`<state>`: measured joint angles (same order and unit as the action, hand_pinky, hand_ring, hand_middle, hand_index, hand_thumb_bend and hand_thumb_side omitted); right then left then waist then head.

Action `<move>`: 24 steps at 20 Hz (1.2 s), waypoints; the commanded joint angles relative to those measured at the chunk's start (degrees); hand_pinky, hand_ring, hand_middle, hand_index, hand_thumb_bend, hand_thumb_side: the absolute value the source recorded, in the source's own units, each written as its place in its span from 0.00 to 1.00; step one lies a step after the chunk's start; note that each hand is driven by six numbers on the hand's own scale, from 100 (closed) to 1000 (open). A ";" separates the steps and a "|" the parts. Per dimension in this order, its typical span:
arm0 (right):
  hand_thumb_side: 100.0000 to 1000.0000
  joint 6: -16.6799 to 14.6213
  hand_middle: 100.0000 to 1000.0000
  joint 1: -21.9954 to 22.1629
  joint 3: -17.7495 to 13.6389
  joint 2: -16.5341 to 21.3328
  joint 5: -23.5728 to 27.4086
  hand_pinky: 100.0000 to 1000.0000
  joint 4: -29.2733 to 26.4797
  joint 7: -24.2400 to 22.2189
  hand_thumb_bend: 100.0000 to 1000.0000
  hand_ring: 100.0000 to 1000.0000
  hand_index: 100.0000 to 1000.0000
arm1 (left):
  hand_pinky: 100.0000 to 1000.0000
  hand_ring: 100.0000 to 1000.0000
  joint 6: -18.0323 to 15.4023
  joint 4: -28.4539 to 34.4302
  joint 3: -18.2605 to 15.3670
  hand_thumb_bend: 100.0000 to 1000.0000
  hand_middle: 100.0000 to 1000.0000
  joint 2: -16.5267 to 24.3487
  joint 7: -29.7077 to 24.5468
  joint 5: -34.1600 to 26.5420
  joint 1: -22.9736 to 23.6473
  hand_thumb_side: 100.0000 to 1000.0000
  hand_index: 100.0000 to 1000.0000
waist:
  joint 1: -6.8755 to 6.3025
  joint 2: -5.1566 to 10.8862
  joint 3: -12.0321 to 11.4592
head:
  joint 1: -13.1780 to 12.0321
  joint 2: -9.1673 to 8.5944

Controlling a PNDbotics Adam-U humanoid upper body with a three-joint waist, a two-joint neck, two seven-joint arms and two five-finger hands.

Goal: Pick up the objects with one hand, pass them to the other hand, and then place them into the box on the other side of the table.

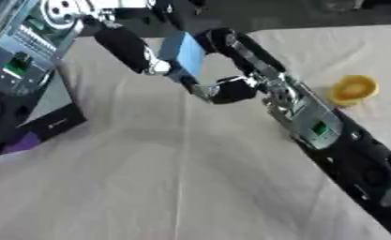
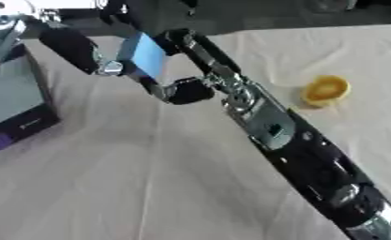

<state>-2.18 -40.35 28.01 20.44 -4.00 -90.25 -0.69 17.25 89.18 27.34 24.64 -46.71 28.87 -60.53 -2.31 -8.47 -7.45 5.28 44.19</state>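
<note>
Yellow cup [image 1: 352,90] sitting off right on cloth [image 1: 190,187], box [image 1: 34,108] left. Both hands, left hand [image 1: 137,51] and right hand [image 1: 231,70], pinching blue block [image 1: 184,55], tilting upright, mid-air.

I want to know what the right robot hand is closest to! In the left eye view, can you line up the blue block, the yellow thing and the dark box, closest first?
From the right robot hand:
1. Blue block: between both hands, touching its fingers.
2. Yellow thing: on the table, to the right.
3. Dark box: far left edge.
</note>
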 commanded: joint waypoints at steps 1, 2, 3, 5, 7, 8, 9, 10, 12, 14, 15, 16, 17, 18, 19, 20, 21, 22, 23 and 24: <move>0.00 0.23 0.51 -1.10 0.08 0.79 0.28 0.77 -2.39 0.02 0.19 0.65 0.57 | 0.90 0.92 0.16 0.19 -0.74 0.25 0.83 0.97 -0.22 0.71 -0.88 0.25 0.84 | -0.51 0.98 0.07 | 0.25 -0.07; 0.00 0.33 0.51 -1.14 0.10 0.81 0.31 0.77 -2.54 -0.02 0.20 0.65 0.57 | 0.90 0.92 0.11 0.13 -0.74 0.26 0.83 0.93 -0.26 0.66 -0.86 0.25 0.85 | -0.50 0.98 0.07 | 0.30 -0.07; 0.00 0.40 0.51 -1.16 0.12 0.83 0.34 0.77 -2.68 -0.03 0.20 0.65 0.57 | 0.90 0.92 0.07 0.06 -0.74 0.27 0.83 0.90 -0.30 0.62 -0.84 0.25 0.85 | -0.48 0.98 0.08 | 0.33 -0.07; 0.00 0.45 0.51 -1.23 0.13 0.89 0.44 0.77 -2.97 -0.03 0.20 0.65 0.57 | 0.90 0.92 0.04 -0.16 -0.77 0.28 0.83 0.81 -0.38 0.58 -0.87 0.25 0.85 | -0.47 0.99 0.11 | 0.34 -0.07; 0.00 0.44 0.51 -1.34 0.18 0.91 0.54 0.77 -3.19 -0.08 0.20 0.65 0.57 | 0.91 0.92 -0.10 -0.36 -0.76 0.28 0.83 0.64 -0.53 0.47 -0.88 0.24 0.85 | -0.46 0.99 0.13 | 0.35 -0.07; 0.00 0.46 0.51 -1.37 0.19 0.92 0.59 0.77 -3.26 -0.11 0.20 0.65 0.57 | 0.91 0.92 -0.18 -0.45 -0.78 0.29 0.84 0.59 -0.65 0.40 -0.87 0.25 0.86 | -0.45 0.97 0.13 | 0.37 -0.07; 0.00 0.47 0.51 -1.38 0.21 0.93 0.62 0.77 -3.30 -0.14 0.20 0.65 0.57 | 0.91 0.92 -0.22 -0.62 -0.79 0.29 0.84 0.54 -0.81 0.32 -0.85 0.25 0.86 | -0.46 0.96 0.14 | 0.38 -0.07; 0.00 0.46 0.51 -1.39 0.22 0.92 0.64 0.77 -3.34 -0.16 0.20 0.65 0.57 | 0.91 0.92 -0.24 -0.87 -0.78 0.28 0.84 0.47 -1.06 0.17 -0.83 0.25 0.86 | -0.47 0.95 0.15 | 0.39 -0.07; 0.00 0.35 0.51 -1.42 0.25 0.92 0.63 0.77 -3.55 -0.17 0.20 0.65 0.57 | 0.91 0.92 -0.25 -1.43 -0.80 0.27 0.84 0.33 -1.60 -0.41 -0.77 0.26 0.87 | -0.48 0.91 0.17 | 0.47 -0.07; 0.00 0.15 0.52 -1.49 0.32 1.00 0.37 0.77 -3.87 -0.30 0.21 0.65 0.57 | 0.91 0.92 -0.15 -1.95 -0.79 0.25 0.84 0.27 -2.10 -1.19 -0.72 0.27 0.86 | -0.50 0.90 0.18 | 0.51 -0.07; 0.00 0.10 0.52 -1.51 0.35 1.01 0.25 0.77 -3.97 -0.36 0.21 0.65 0.57 | 0.91 0.92 -0.12 -2.08 -0.79 0.24 0.84 0.27 -2.28 -1.49 -0.72 0.27 0.86 | -0.51 0.89 0.18 | 0.52 -0.07; 0.00 0.08 0.52 -1.53 0.35 1.01 0.18 0.77 -4.02 -0.40 0.21 0.65 0.57 | 0.91 0.92 -0.11 -2.18 -0.80 0.24 0.84 0.27 -2.43 -1.71 -0.72 0.27 0.86 | -0.53 0.88 0.19 | 0.52 -0.07; 0.00 0.08 0.52 -1.54 0.35 1.00 0.15 0.77 -4.03 -0.41 0.21 0.65 0.57 | 0.91 0.92 -0.09 -2.27 -0.83 0.23 0.84 0.25 -2.55 -1.88 -0.69 0.27 0.86 | -0.53 0.86 0.20 | 0.52 -0.07; 0.00 0.09 0.52 -1.54 0.36 1.00 0.15 0.77 -4.04 -0.40 0.21 0.65 0.57 | 0.91 0.92 -0.06 -2.36 -0.83 0.21 0.84 0.22 -2.67 -2.03 -0.66 0.28 0.86 | -0.53 0.85 0.21 | 0.54 -0.07; 0.00 0.09 0.52 -1.54 0.39 1.01 0.15 0.77 -4.04 -0.41 0.21 0.65 0.57 | 0.91 0.92 -0.03 -2.52 -0.82 0.21 0.84 0.16 -2.83 -2.21 -0.63 0.28 0.85 | -0.52 0.84 0.22 | 0.56 -0.07; 0.00 0.08 0.52 -1.54 0.43 1.01 0.16 0.77 -4.05 -0.45 0.21 0.65 0.57 | 0.91 0.92 -0.01 -2.71 -0.80 0.21 0.84 0.09 -3.01 -2.38 -0.61 0.28 0.85 | -0.52 0.83 0.24 | 0.56 -0.07; 0.00 0.06 0.52 -1.54 0.45 1.02 0.18 0.77 -4.08 -0.49 0.21 0.65 0.57 | 0.91 0.93 0.00 -2.90 -0.78 0.19 0.84 0.01 -3.20 -2.59 -0.59 0.28 0.85 | -0.52 0.81 0.25 | 0.55 -0.07; 0.00 0.05 0.52 -1.55 0.44 1.03 0.20 0.77 -4.11 -0.50 0.21 0.65 0.57 | 0.91 0.93 0.01 -3.09 -0.79 0.17 0.84 -0.07 -3.38 -2.81 -0.58 0.28 0.85 | -0.53 0.80 0.26 | 0.54 -0.07; 0.00 0.06 0.52 -1.57 0.42 1.04 0.21 0.77 -4.13 -0.48 0.21 0.65 0.57 | 0.91 0.93 0.04 -3.26 -0.82 0.16 0.83 -0.11 -3.49 -3.02 -0.56 0.28 0.85 | -0.53 0.80 0.27 | 0.54 -0.07; 0.00 0.08 0.52 -1.58 0.40 1.06 0.22 0.77 -4.13 -0.46 0.21 0.65 0.57 | 0.91 0.93 0.09 -3.38 -0.86 0.15 0.83 -0.14 -3.52 -3.20 -0.55 0.28 0.84 | -0.53 0.81 0.28 | 0.56 -0.07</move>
<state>-1.68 -40.37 28.36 21.43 -3.82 -91.52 -0.90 16.57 86.31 27.31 23.99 -49.44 25.57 -60.42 -2.31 -8.48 -7.15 5.73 44.19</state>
